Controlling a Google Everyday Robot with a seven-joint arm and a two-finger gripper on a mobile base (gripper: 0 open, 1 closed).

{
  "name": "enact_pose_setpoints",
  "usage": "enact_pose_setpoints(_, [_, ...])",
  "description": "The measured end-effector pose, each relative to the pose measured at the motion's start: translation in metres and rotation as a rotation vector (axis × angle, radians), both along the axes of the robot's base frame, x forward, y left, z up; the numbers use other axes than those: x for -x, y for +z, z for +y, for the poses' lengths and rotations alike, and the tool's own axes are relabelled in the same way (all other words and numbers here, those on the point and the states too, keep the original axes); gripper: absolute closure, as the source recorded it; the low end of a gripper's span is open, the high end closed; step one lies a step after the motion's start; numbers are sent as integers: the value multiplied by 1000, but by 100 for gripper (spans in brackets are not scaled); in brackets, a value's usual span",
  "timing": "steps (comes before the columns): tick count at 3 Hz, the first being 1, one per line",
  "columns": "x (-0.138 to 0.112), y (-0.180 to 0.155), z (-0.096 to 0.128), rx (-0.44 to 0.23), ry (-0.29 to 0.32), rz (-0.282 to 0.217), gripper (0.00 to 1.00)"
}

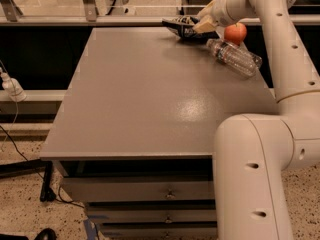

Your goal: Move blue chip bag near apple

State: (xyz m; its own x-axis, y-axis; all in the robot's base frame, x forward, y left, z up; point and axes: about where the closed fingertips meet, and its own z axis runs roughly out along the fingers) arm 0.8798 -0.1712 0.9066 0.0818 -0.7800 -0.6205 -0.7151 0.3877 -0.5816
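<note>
Grey table (150,94). A clear plastic water bottle (234,58) lies on its side near the far right corner, close to the claw (201,26) at the far edge. Under the table, drawers (150,191). At left, white plug (11,88) and cables (14,146) over speckled floor (25,209).

We see warm, fairly dim indoor light from overhead. A soft glare patch sits on the grey table (140,74), right of centre, and there is deep shadow under the tabletop (drawers barely lit). The gripper (199,25), at the table's far edge, is evenly lit.
</note>
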Motion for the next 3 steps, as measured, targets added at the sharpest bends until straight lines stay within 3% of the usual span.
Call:
enact_pose_setpoints(1, [-1,0,5,-12,8,-1,1])
enact_pose_setpoints(2, [-1,1,6,-15,10,-2,0])
enact_pose_setpoints(3, [-1,23,8,-61,-21,-20,0])
